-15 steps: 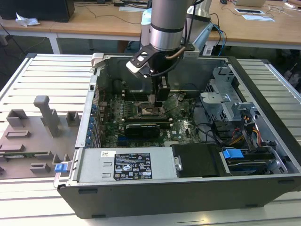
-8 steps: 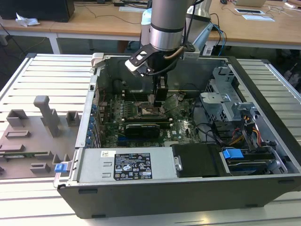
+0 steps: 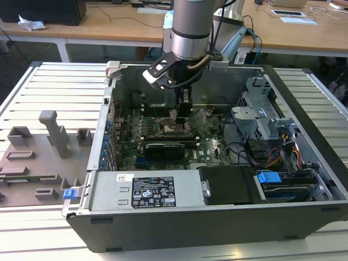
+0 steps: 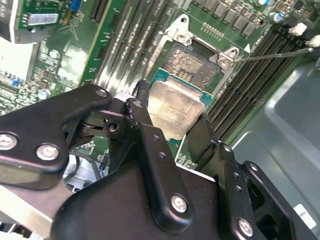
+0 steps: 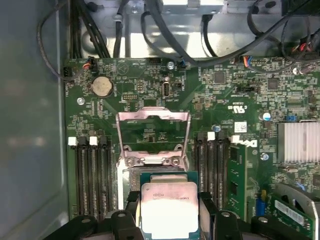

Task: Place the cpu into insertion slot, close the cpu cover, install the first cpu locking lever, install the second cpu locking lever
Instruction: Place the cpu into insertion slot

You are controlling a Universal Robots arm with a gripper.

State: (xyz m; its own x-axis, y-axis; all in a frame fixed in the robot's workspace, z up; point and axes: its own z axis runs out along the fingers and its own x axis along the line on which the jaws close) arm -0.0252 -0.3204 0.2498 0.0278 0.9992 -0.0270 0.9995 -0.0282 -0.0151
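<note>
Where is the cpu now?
In the second wrist view the cpu is clamped in the end effector, over the insertion slot's edge, between the memory slots.

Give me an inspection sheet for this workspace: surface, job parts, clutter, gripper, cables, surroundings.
Surface: green motherboard inside an open computer case, which sits on a slatted table.
Job's things: cpu held over the insertion slot, not seated, slot contacts bare; cpu cover swung open.
Clutter: grey fixture blocks on the table at the exterior view's left.
Gripper: gripper down inside the case, fingers shut on the cpu.
Cables: black bundle along the case wall; coloured leads in the case at the exterior view's right.
Surroundings: wooden desks behind the table.
</note>
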